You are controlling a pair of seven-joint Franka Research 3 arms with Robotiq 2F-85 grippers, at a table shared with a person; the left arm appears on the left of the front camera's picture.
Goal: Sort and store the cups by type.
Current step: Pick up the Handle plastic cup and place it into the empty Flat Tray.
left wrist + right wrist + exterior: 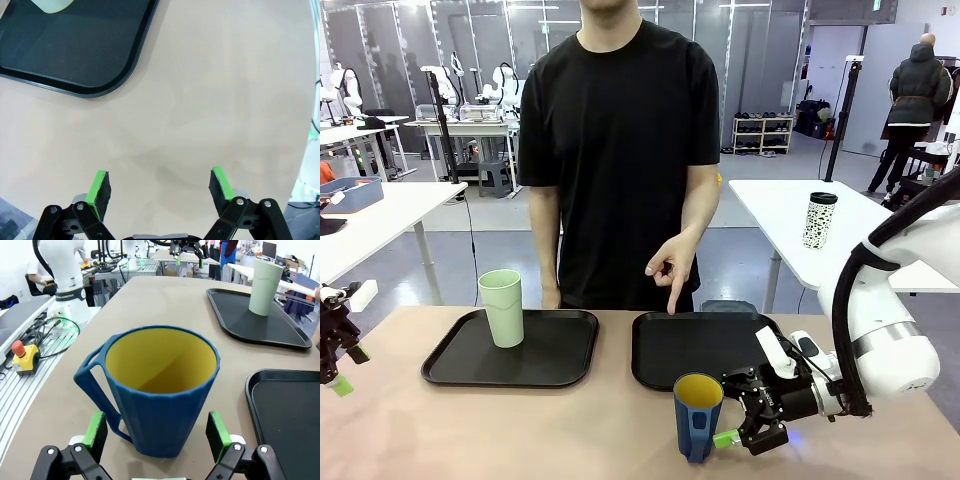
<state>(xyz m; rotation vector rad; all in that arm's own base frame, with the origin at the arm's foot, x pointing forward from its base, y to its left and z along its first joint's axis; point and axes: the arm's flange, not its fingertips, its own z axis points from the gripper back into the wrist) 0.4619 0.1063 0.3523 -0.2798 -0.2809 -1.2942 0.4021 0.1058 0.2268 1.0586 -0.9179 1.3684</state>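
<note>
The pale green tumbler (501, 308) stands upright on the left black tray (460, 365). The dark blue cup (697, 415), yellow inside, stands on the table just in front of the right black tray (705, 345). My right gripper (732, 425) is open at the blue cup's right side. In the right wrist view the blue cup (160, 390) stands between the fingers (95, 430), with a gap on each side and its handle toward the left finger. My left gripper (335, 365) hangs open at the table's left edge. It hovers open (160, 187) over bare table with nothing between its fingers.
A person stands at the far side, one hand (670, 270) pointing a finger down at the right tray's back edge. A white speckled tumbler (819, 220) stands on another table behind. In the left wrist view, the left tray's corner (75, 55) lies beyond the fingers.
</note>
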